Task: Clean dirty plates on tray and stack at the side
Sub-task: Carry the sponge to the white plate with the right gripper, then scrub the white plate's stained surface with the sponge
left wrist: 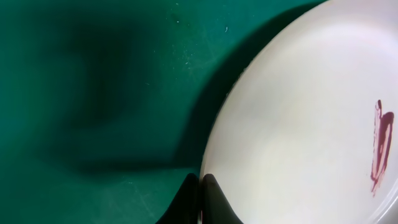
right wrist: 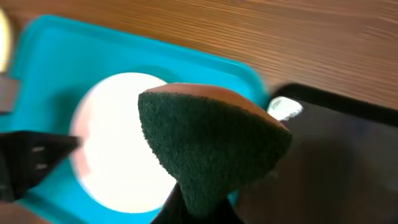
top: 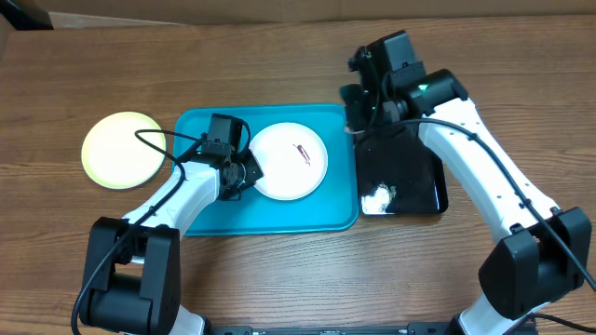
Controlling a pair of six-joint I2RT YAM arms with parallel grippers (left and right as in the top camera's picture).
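A white plate point(top: 289, 160) with a reddish-brown smudge point(top: 303, 152) lies in the turquoise tray point(top: 200, 135). My left gripper point(top: 250, 173) is shut on the plate's left rim; the left wrist view shows the fingers point(left wrist: 200, 190) pinching the plate's edge point(left wrist: 292, 112) over the tray floor point(left wrist: 93, 93). A yellow-green plate point(top: 123, 149) lies on the table left of the tray. My right gripper point(top: 358, 113) hovers over the tray's right rim, shut on a dark green and brown sponge point(right wrist: 211, 137) above the plate point(right wrist: 118, 143). The pale blue plate is out of view.
A glossy black tray point(top: 410, 181) sits right of the turquoise tray, with a white patch point(top: 377, 195) in its front left corner. It also shows in the right wrist view point(right wrist: 342, 155). Wooden table surrounds both trays.
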